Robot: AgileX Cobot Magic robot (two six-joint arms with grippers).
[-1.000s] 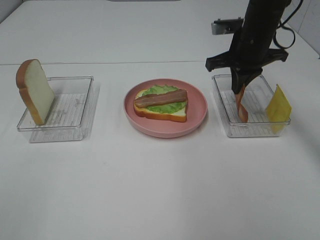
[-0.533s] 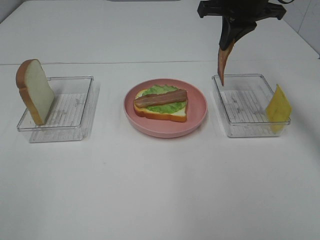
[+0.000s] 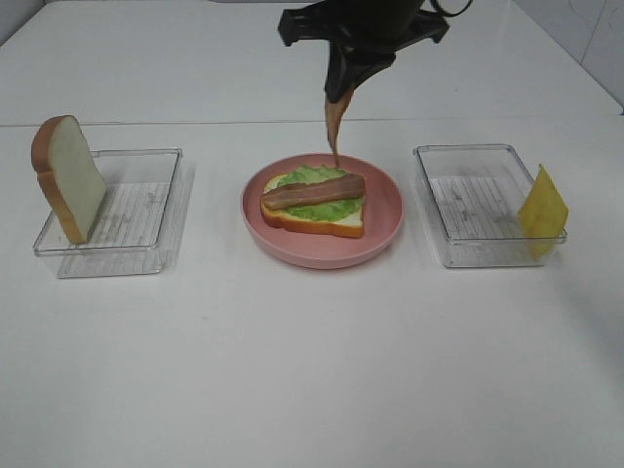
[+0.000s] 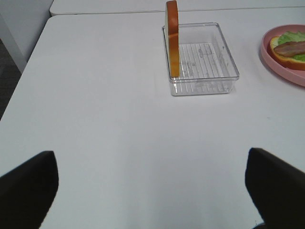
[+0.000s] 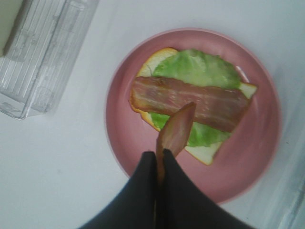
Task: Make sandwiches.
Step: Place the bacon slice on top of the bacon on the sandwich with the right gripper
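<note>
Right fingers [image 5: 138, 191] gripping bacon [image 3: 334, 132] have swung from the tray [image 3: 473, 210] to above the sandwich [image 3: 312, 207], ready for placing; left fingers [image 4: 28, 186] gape.

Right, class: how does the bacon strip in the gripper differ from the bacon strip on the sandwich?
The held strip hangs upright, pinched at its top by the right gripper; the plated strip lies flat across the lettuce. The held strip looks narrow from the high camera; the plated strip shows its broad face. Both are reddish-brown bacon.
</note>
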